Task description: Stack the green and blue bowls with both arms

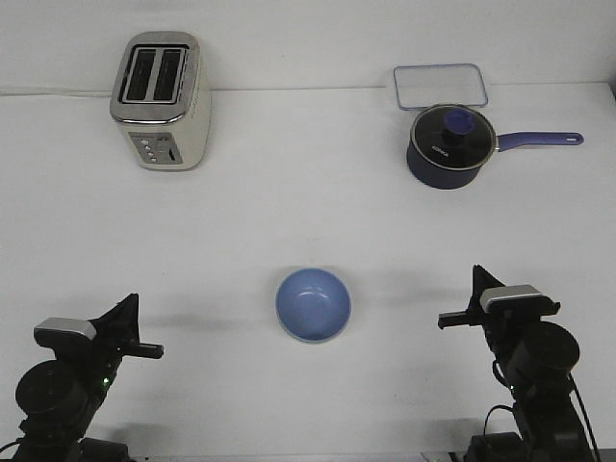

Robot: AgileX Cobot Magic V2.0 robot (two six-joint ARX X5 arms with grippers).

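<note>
A light periwinkle blue bowl stands upright near the middle front of the white table. A thin pale rim shows under its near edge; I cannot tell whether that is the mint green bowl, which is otherwise hidden. My left gripper is held above the table at the front left, well left of the bowl. Its prongs appear together and it is empty. My right gripper is held up at the front right, well right of the bowl, and also looks shut and empty. Each arm carries a silver-grey block near the wrist.
A cream and silver toaster stands at the back left. A dark navy saucepan with a lid and purple handle stands at the back right, in front of a clear rectangular lid or tray.
</note>
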